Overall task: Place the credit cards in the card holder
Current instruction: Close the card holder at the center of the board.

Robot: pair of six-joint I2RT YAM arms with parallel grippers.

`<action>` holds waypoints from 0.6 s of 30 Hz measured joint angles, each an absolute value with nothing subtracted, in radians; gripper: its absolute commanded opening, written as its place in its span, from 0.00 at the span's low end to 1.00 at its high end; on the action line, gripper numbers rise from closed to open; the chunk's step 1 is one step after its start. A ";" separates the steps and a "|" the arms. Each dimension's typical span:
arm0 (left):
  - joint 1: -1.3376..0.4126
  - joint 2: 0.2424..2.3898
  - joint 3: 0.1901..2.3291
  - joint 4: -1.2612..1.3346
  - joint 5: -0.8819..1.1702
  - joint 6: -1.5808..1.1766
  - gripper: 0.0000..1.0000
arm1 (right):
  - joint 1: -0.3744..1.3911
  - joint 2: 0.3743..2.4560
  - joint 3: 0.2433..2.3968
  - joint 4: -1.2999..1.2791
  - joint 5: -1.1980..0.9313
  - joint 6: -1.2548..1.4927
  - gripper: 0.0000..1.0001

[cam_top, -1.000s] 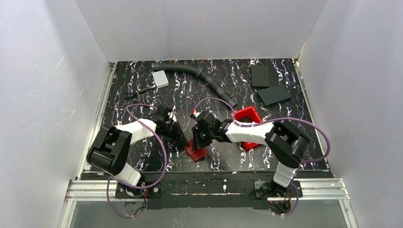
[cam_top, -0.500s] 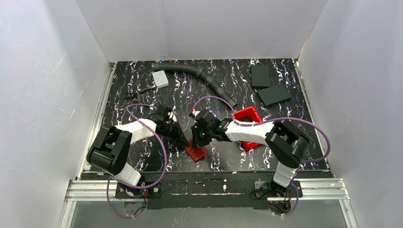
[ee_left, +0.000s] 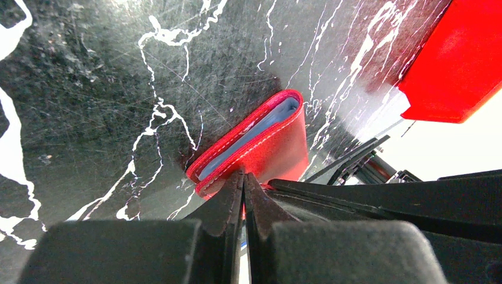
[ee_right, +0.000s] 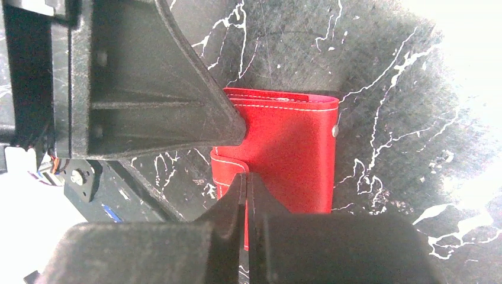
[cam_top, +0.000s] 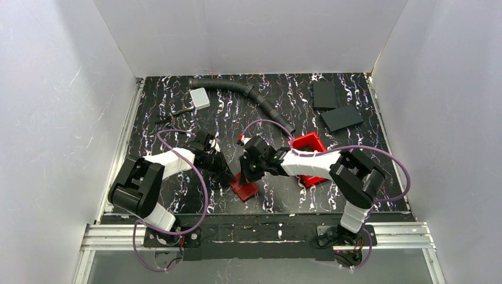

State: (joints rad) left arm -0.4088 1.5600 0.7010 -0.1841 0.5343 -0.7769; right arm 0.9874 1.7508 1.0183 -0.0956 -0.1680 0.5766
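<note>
Card holder: one red card holder (cam_top: pixel 244 189) lies flat on the black marbled table (cam_top: pixel 284 201). It sits front centre, near the near edge and well apart from both side edges.
Credit cards: pale blue credit cards (ee_left: pixel 260 127) show as a thin edge inside the holder's open side; how many cannot be told. One grey-white card (cam_top: pixel 200 97) lies far back on the left, just beside the end of the hose.
Left gripper: the left gripper (ee_left: pixel 244 176) has its fingers pressed together, tips touching the holder's stitched edge. Whether they nip it cannot be told.
Right gripper: the right gripper (ee_right: pixel 246 177) has its fingers pressed together, tips at the clasp tab (ee_right: pixel 228 168).
Room to move: the two grippers meet over the holder, close together. Open mat runs along the front to either side.
Other items: one corrugated hose (cam_top: pixel 248 92) lies across the back. Two black slabs (cam_top: pixel 341 118) lie near the far right corner. One red bin (cam_top: pixel 309 144) is partly covered by the right arm.
</note>
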 measured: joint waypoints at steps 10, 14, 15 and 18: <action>-0.409 1.560 0.701 -0.184 0.534 -0.776 0.01 | 0.980 1.763 0.999 -0.048 -0.205 0.591 0.01; -0.409 1.560 0.701 -0.184 0.535 -0.776 0.01 | 0.976 1.759 0.983 -0.025 -0.214 0.604 0.01; -0.409 1.560 0.701 -0.184 0.535 -0.776 0.01 | 0.976 1.757 0.983 -0.025 -0.215 0.606 0.01; -0.409 1.560 0.701 -0.184 0.535 -0.776 0.00 | 0.976 1.748 0.976 -0.029 -0.225 0.610 0.01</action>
